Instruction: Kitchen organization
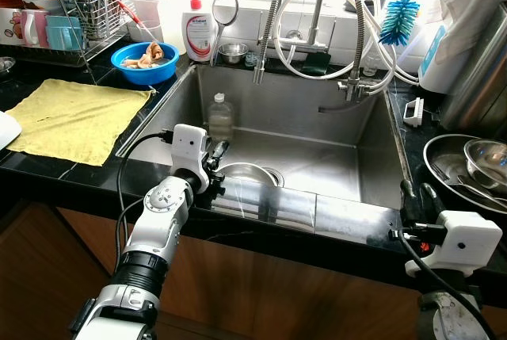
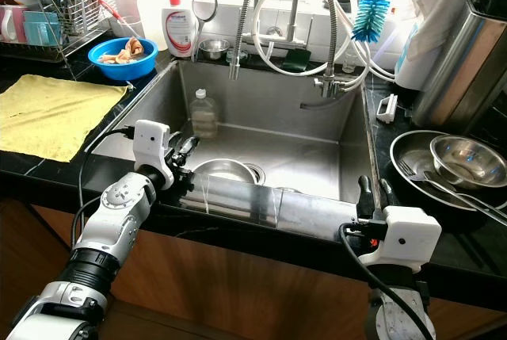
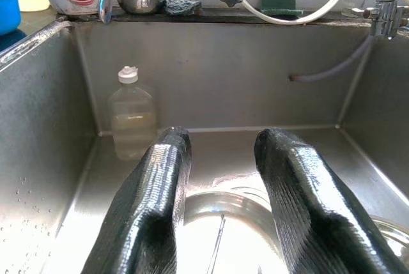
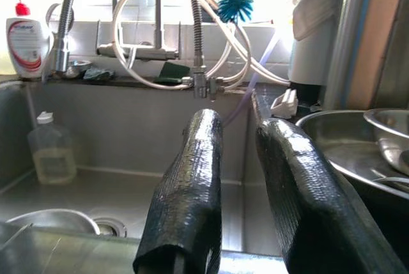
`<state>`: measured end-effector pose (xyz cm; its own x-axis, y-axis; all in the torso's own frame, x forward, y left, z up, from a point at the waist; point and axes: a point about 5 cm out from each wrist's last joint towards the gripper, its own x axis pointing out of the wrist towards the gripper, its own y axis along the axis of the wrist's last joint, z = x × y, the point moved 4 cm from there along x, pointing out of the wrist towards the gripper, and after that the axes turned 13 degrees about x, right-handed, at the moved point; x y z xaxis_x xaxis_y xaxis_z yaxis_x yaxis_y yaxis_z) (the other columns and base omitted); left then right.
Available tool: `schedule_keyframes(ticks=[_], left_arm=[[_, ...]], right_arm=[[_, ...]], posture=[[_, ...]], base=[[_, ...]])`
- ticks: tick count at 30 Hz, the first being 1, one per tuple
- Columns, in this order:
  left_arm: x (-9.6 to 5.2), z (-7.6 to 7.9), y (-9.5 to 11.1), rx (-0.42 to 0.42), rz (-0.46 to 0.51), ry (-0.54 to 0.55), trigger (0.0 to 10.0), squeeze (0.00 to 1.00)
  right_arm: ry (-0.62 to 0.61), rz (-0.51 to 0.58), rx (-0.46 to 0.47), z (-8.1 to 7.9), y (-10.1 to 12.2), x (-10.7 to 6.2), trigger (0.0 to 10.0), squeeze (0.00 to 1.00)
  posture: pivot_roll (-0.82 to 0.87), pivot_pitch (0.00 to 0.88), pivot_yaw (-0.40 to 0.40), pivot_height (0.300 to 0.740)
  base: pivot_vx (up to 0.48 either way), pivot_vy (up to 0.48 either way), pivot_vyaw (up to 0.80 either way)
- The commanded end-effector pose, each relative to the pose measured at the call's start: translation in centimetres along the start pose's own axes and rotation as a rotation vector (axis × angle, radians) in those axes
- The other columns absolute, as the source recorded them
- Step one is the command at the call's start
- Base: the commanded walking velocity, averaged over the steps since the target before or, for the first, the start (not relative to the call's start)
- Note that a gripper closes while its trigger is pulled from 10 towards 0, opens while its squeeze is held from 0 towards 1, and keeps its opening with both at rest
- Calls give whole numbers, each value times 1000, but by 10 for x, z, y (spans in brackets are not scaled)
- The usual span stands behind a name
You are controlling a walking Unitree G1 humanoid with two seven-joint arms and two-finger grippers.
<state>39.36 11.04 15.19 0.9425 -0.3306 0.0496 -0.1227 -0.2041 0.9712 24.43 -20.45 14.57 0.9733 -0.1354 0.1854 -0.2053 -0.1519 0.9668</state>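
Observation:
A steel bowl lies in the bottom of the steel sink, near the drain. A clear plastic bottle with a white cap stands behind it by the sink's left wall. My left gripper reaches over the sink's front left edge, open, high above the bowl with nothing between its fingers. My right gripper rests at the front right corner of the sink, open and holding nothing. In the right wrist view its fingers point across the sink toward the tap.
A blue bowl of scraps and a yellow cloth lie on the left counter by a dish rack. Soap bottle, small steel bowl and blue brush line the back ledge. A steel pan with dishes sits right.

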Motion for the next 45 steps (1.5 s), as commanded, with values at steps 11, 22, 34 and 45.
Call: schedule_keyframes(ticks=[11, 22, 34, 45], left_arm=[[1, -1, 7, 71, 26, 17, 10000, 0], [0, 3, 8, 109, 41, 3, 10000, 0], [0, 4, 8, 123, 44, -5, 10000, 0], [0, 4, 7, 123, 43, -5, 10000, 0]], right_arm=[[-417, 173, -86, 81, 44, -13, 10000, 0], [-600, 197, 159, 108, 38, -21, 10000, 224], [-685, 184, 309, 113, 25, -22, 10000, 0], [-703, 186, 382, 113, 20, -22, 10000, 0]], posture=[[18, 0, 5, 740], [23, 0, 1, 740], [28, 0, 0, 740], [30, 0, 1, 740]], base=[[0, 0, 0], [0, 0, 0], [0, 0, 0], [0, 0, 0]])
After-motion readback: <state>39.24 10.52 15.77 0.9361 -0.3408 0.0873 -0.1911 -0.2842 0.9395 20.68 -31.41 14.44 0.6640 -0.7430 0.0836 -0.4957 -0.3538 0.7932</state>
